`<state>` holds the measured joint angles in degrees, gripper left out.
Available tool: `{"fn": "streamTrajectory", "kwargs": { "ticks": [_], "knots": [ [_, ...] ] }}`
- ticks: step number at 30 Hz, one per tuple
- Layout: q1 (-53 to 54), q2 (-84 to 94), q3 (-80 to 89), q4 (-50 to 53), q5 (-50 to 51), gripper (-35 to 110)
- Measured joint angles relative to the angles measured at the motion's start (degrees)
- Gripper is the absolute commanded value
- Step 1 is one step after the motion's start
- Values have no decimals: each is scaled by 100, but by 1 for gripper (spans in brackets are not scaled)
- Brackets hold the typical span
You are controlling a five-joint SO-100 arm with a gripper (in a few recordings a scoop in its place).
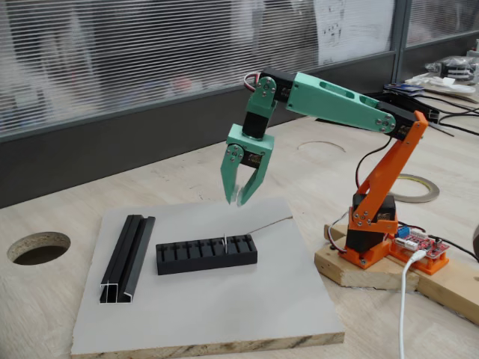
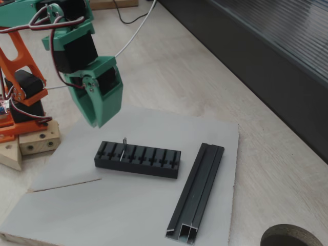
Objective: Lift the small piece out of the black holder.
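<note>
The small piece stands upright in a slot of the black holder, toward the holder's end nearer the arm, mid-board. The gripper hangs above it, empty, its jaws seemingly almost closed. It should part them, descend straight over the tab, pinch its flat faces, then lift vertically.
</note>
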<state>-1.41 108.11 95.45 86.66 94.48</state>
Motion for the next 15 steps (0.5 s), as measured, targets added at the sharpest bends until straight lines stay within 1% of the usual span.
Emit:
{"fn": "streamTrajectory", "kwargs": {
  "ticks": [6, 15],
  "knots": [
    [-281, 0, 9, 0, 0, 12],
    [-343, -35, 9, 0, 0, 13]
  ]
}}
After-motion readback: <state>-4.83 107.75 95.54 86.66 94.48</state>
